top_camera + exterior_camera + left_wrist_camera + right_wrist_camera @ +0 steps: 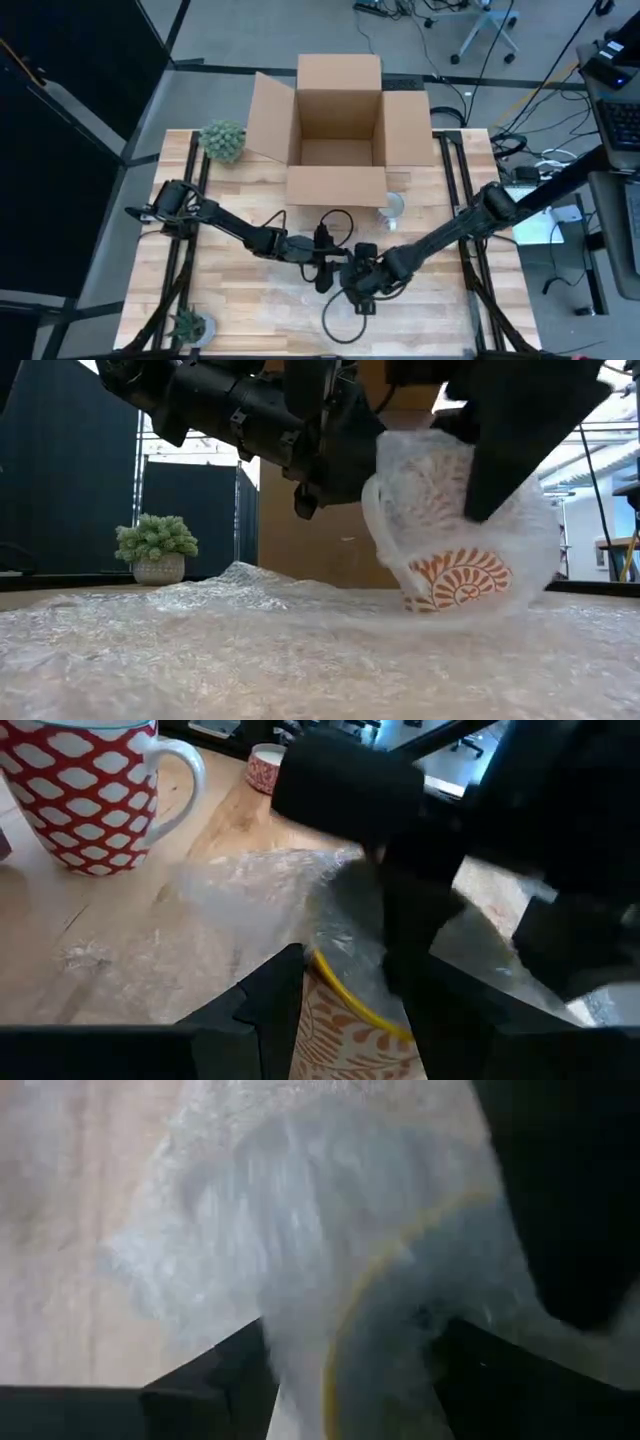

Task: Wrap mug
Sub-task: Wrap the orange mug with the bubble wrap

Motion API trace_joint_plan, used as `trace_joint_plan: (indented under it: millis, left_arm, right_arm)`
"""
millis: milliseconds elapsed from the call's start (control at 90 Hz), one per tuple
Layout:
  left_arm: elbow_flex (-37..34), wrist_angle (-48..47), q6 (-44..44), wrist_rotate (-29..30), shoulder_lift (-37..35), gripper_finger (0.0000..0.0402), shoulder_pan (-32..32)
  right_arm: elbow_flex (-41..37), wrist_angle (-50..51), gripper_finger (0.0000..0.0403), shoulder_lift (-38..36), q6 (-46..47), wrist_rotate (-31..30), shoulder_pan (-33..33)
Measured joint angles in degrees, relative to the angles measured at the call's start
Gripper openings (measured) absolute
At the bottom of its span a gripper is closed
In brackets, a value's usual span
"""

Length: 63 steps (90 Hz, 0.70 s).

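A white mug with an orange pattern point(460, 575) and a yellow rim point(360, 1005) stands tilted on a sheet of bubble wrap point(250, 640) spread over the table. Part of the wrap is drawn up over the mug point(330, 1230). The two grippers meet over it at the table's middle. My left gripper point(325, 262) comes from the left, its fingers on either side of the mug point(345, 1020). My right gripper point(362, 278) comes from the right, shut on the wrap-covered mug mouth point(350, 1340). My left gripper has the mug's patterned wall below the yellow rim point(320, 1020) between its two fingers, coming from the table's left and slanting down. The mug is tilted, with its lower edge point(435, 600) on the bubble wrap. My right gripper holds the bubble wrap where it lies over the mug's yellow rim point(345, 1320), with one finger on each side of the covered mug. It comes from above and from the table's right. The wrap is pulled up over the mug's upper part point(440, 480).
An open cardboard box point(340, 130) stands at the far middle, with a pale cup point(392, 207) in front of it. A red-and-white mug point(85, 790) stands close by on bare wood. Small potted plants sit at the far left point(222, 140) and near left point(190, 325).
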State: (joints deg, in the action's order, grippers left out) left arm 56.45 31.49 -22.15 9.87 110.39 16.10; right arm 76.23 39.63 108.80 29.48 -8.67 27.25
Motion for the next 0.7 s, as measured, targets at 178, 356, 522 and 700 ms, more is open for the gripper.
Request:
trace_joint_plan:
  millis: [178, 356, 522, 700]
  left_arm:
    - [-0.02, -0.02, 0.02, 0.00, 0.00, 0.0150, 0.00]
    - [-0.08, -0.25, 0.02, -0.04, 0.00, 0.0150, 0.04]
    - [-0.11, -0.33, 0.04, -0.09, 0.00, 0.0150, 0.04]
    - [-0.11, -0.33, 0.05, -0.15, 0.00, 0.0150, 0.04]
  right_arm:
    - [0.09, 0.48, 0.0212, 1.65, -2.20, 1.60, -0.77]
    - [3.31, 4.57, 0.0212, -0.95, -3.58, 3.83, -0.65]
    - [6.98, 6.65, 0.0212, -7.57, -4.26, 4.23, 0.30]
    - [7.53, 8.88, 0.0212, -15.34, -2.77, 2.98, 0.71]
